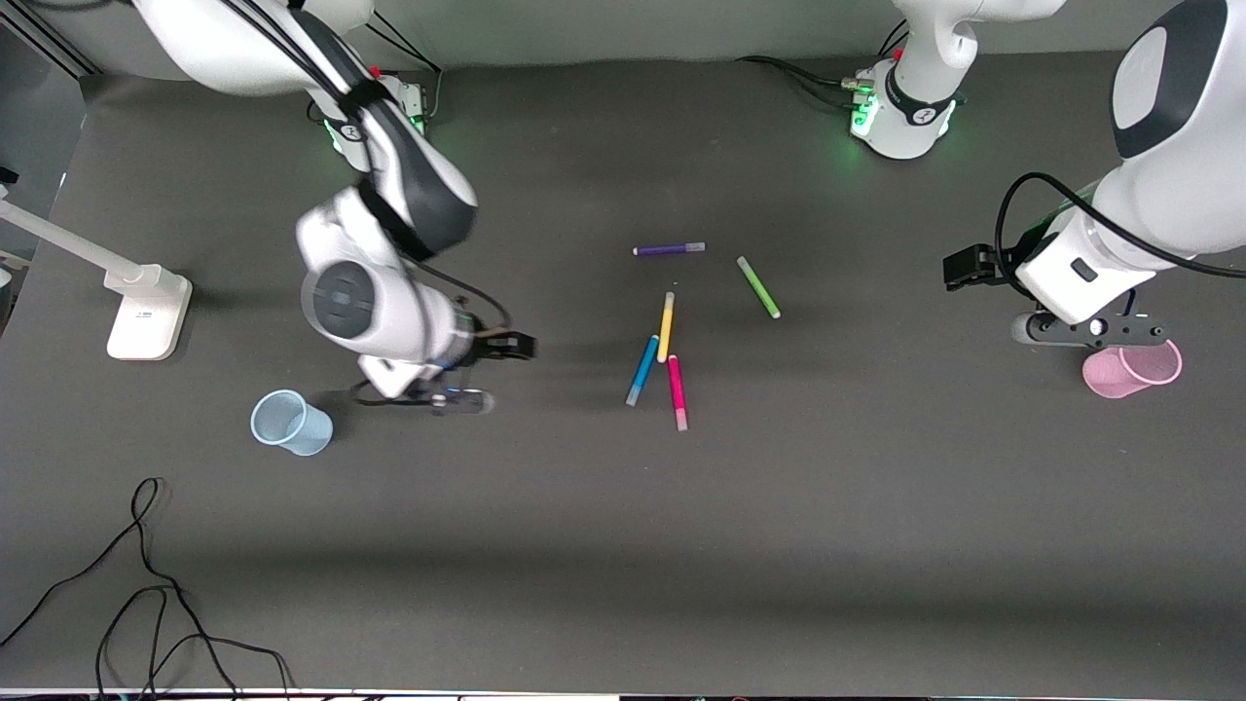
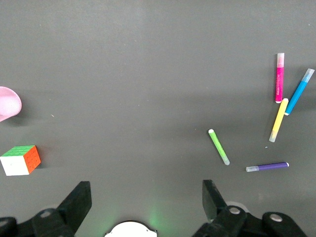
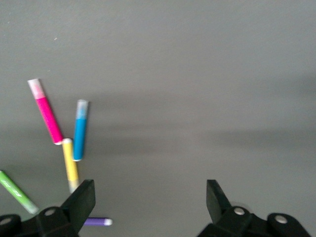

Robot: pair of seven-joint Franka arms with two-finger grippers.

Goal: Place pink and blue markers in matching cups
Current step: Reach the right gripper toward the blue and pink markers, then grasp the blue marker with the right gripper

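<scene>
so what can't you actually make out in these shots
- Pink cup: front view, the left end effector overlaps its rim; left wrist view, cut by the edge.
- Blue cup: in neither wrist view.
- Right end effector: blurred in the front view.
- Green pen: right wrist view, cut by the edge.

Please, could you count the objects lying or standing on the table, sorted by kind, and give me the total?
Markers: 5 – pink marker, blue marker, yellow marker, green marker, purple marker
Cups: 2 – blue cup, pink cup
Puzzle cubes: 1 – colour cube
Total: 8
</scene>
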